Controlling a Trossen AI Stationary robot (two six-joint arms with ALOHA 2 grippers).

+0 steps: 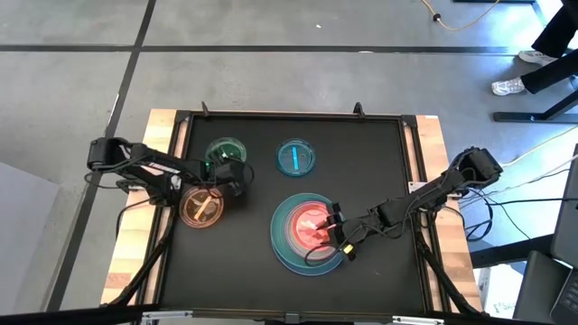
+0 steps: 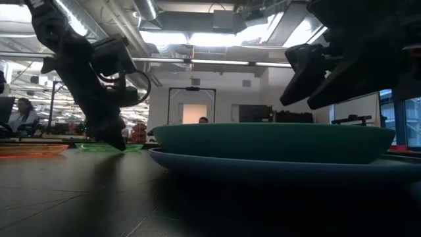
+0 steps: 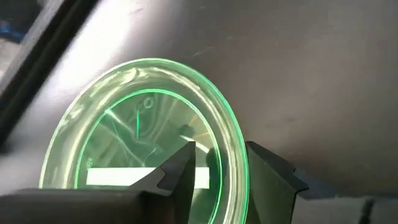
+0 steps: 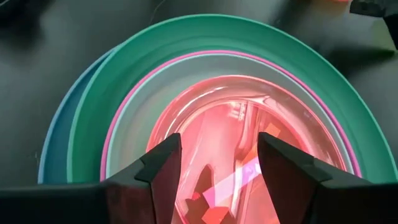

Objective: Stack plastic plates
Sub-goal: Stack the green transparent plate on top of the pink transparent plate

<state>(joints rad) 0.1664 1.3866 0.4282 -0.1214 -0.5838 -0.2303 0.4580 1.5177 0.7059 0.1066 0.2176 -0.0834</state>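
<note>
A small translucent green plate (image 1: 223, 149) (image 3: 137, 118) lies flat on the black mat toward the far left. My left gripper (image 1: 237, 173) (image 3: 221, 149) is open at its near-right rim, one finger over the inside and one outside. A stack sits near the mat's middle: large blue plate (image 2: 263, 168), teal plate (image 4: 205, 34), pink plate's rim (image 4: 106, 149), pale plate (image 4: 134, 106), and a small translucent pink plate (image 1: 305, 230) (image 4: 230, 112) on top. My right gripper (image 1: 332, 226) (image 4: 217, 140) hovers open above that stack, clear of it in the low view. My left gripper comes slanting down from the table's left, and its fingers stand on either side of the green plate's rim (image 3: 235, 168). Whether either finger touches the rim, I cannot tell. The plate lies flat on the mat.
A small translucent orange plate (image 1: 201, 208) lies on the mat just near of the left gripper. A small translucent blue plate (image 1: 295, 157) lies toward the far middle. The mat's raised frame (image 1: 411, 181) bounds the work area. A person's shoes (image 1: 510, 86) show on the floor beyond.
</note>
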